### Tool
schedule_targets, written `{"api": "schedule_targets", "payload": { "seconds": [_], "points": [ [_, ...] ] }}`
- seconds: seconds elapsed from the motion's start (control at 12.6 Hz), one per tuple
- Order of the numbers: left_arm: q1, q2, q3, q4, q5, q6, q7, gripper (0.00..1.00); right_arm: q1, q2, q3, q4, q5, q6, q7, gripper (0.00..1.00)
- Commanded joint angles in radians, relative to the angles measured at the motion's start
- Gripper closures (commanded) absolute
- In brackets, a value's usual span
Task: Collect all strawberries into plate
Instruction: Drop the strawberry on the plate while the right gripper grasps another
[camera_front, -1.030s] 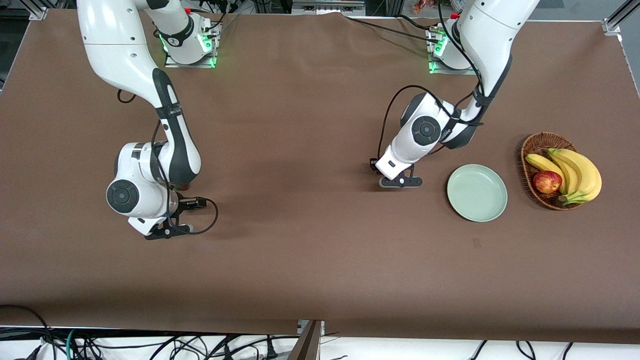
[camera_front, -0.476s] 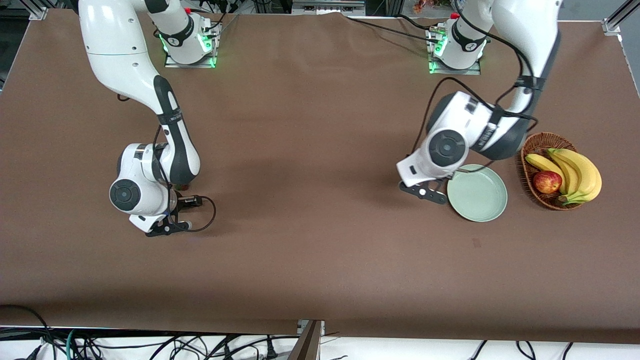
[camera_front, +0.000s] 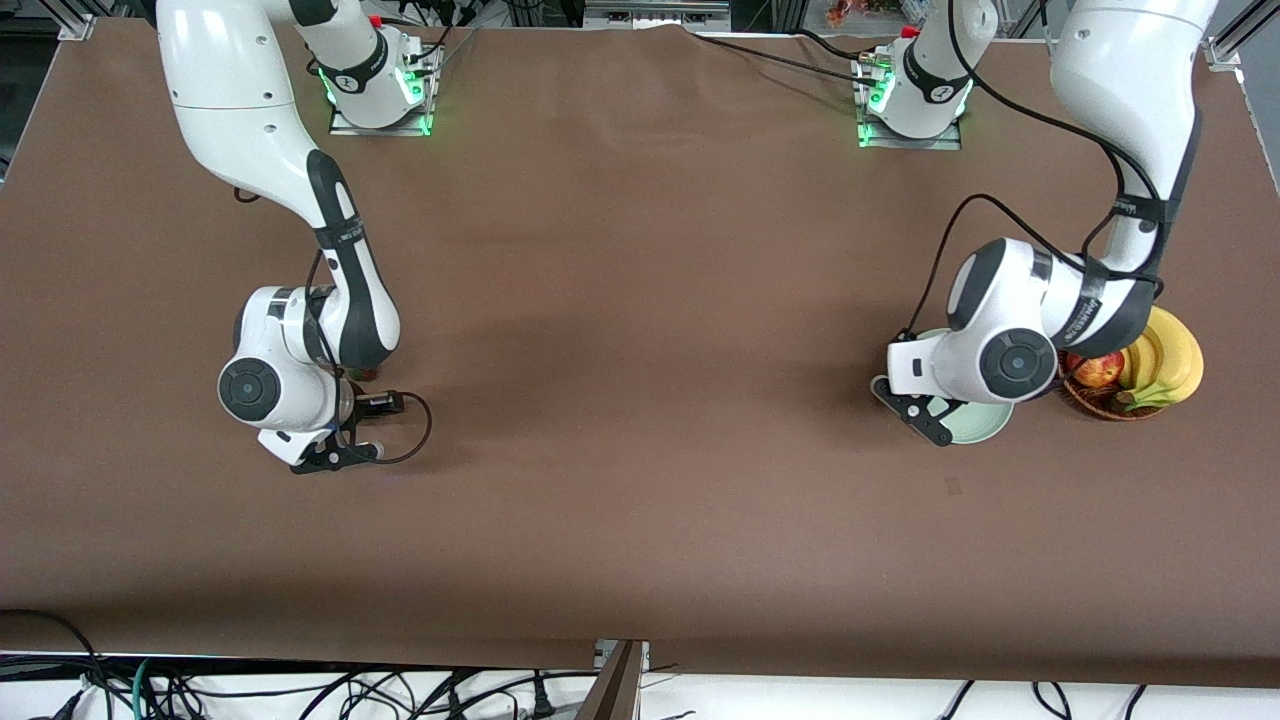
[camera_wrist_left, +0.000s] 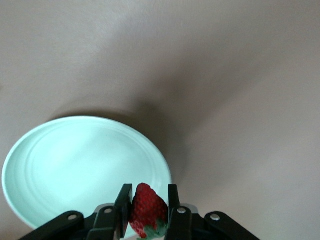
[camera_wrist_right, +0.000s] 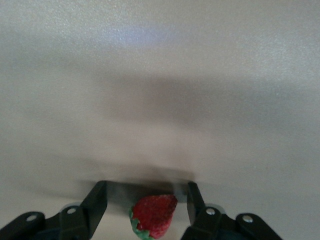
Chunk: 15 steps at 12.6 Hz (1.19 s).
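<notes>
My left gripper (camera_front: 915, 415) is shut on a red strawberry (camera_wrist_left: 147, 207) and holds it over the edge of the pale green plate (camera_wrist_left: 75, 165). In the front view the left arm hides most of the plate (camera_front: 978, 427). The plate's dish shows nothing in it in the left wrist view. My right gripper (camera_front: 335, 458) is low over the table at the right arm's end. Its fingers (camera_wrist_right: 100, 195) stand open on both sides of a second strawberry (camera_wrist_right: 154, 212) that lies on the cloth. No third strawberry shows clearly.
A brown wicker basket (camera_front: 1100, 405) with bananas (camera_front: 1170, 355) and a red apple (camera_front: 1095, 368) stands beside the plate, toward the left arm's end. The left arm partly covers it. Brown cloth covers the table.
My left arm has swung from the table's middle toward the plate and now hangs over its rim with the strawberry. The right gripper has barely moved.
</notes>
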Motion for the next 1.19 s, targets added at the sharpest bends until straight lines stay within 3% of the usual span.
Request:
{"api": "schedule_targets", "payload": {
  "seconds": [0.0,0.08,0.16,0.24,0.32,0.48,0.95,1.03,1.11],
  "points": [
    [0.046,0.062,-0.015,0.011,0.018,0.062,0.163,0.80,-0.004,-0.023,0.005,-0.018,-0.008,-0.002,-0.010,0.34],
    [0.057,0.073,-0.015,0.011,0.018,0.064,0.172,0.69,-0.004,-0.023,0.005,-0.016,-0.008,-0.002,-0.010,0.37],
    [0.054,0.073,-0.016,0.011,0.017,0.062,0.163,0.01,-0.006,-0.023,0.005,-0.015,-0.008,-0.003,-0.015,0.55],
    [0.049,0.073,-0.018,0.011,0.006,0.062,0.162,0.00,-0.004,-0.027,0.005,-0.016,-0.008,-0.009,-0.021,0.73],
    [0.052,0.072,-0.019,0.011,0.003,0.062,0.156,0.00,-0.006,-0.029,0.005,-0.015,-0.005,-0.023,-0.021,0.84],
    [0.052,0.067,-0.024,0.013,0.003,0.058,0.155,0.00,-0.004,-0.036,0.007,-0.013,0.000,-0.031,-0.015,0.92],
    [0.049,0.053,-0.029,0.019,0.003,0.050,0.160,0.00,0.007,-0.046,0.010,-0.007,0.009,-0.061,0.008,0.93],
    [0.051,0.047,-0.029,0.018,0.003,0.048,0.157,0.00,0.007,-0.056,0.010,-0.007,0.009,-0.083,0.008,0.91],
    [0.051,0.041,-0.029,0.019,0.002,0.039,0.157,0.00,0.007,-0.073,0.010,-0.009,0.009,-0.122,0.011,0.74]
  ]
}}
